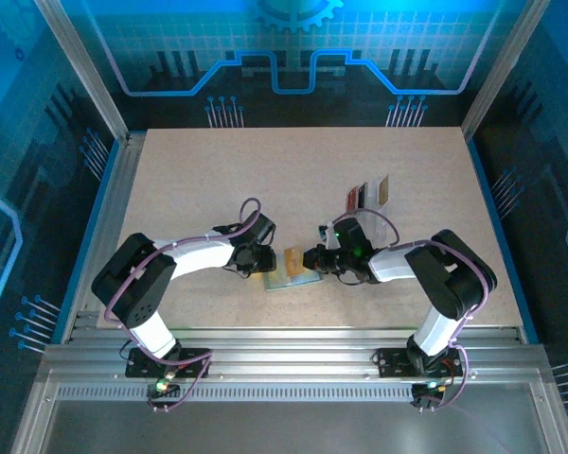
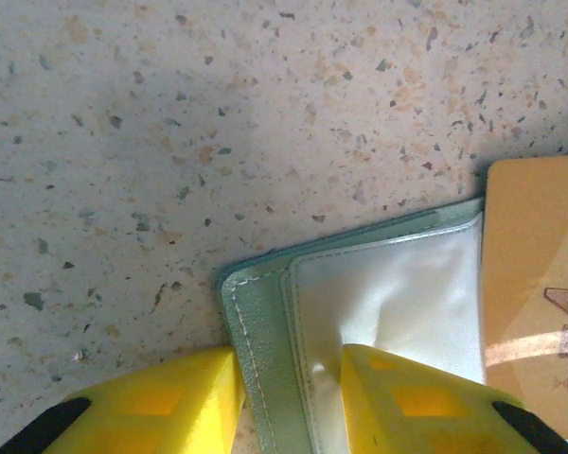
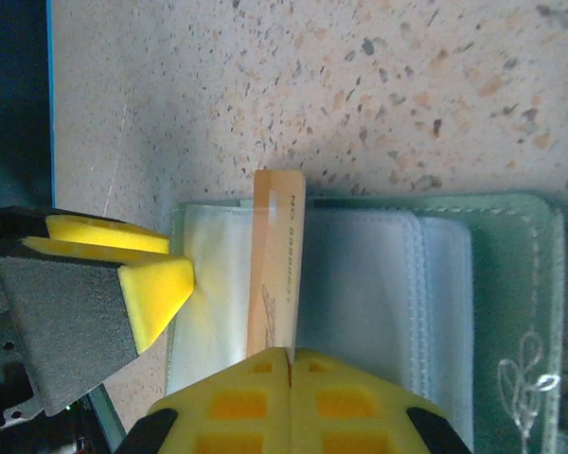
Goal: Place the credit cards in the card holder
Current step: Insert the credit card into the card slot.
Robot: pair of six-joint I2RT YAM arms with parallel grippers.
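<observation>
Right gripper (image 3: 290,367): my fingers are clenched flat together on the near end of the tan card (image 3: 276,274). From the wrist I see the card's face at a slant, lying nearly flat over the holder.

Why that grip: holding one end leaves the far end free to lead. I judge that the nearly flat tilt helps the edge find a pocket's lip.

Tan card's place: it is over the pale lining of the card holder (image 3: 511,284), between the left arm's yellow pad and the stitched pocket edges. I can't tell whether its lower edge touches the lining or sits in a slot.

Left gripper (image 2: 289,369): the fingers are spread and straddle the holder's corner edge. One pad (image 2: 407,392) is on the lining, which puckers beside it. The other is just off the green cover, over the bare table (image 2: 170,142).

Why it sits there: I read it as pinning the holder so the card's push won't slide it. I can't tell whether it also squeezes.

Card holder: it lies opened on the table between my two grippers, near the front.

Other cards (image 1: 367,195): a red, a dark and a tan one sit together farther back on the right, well apart from the holder.

Progress: by my reckoning this is the first insertion, with most of the job left.

Risk: the card could skate over the shiny lining instead of entering.
</observation>
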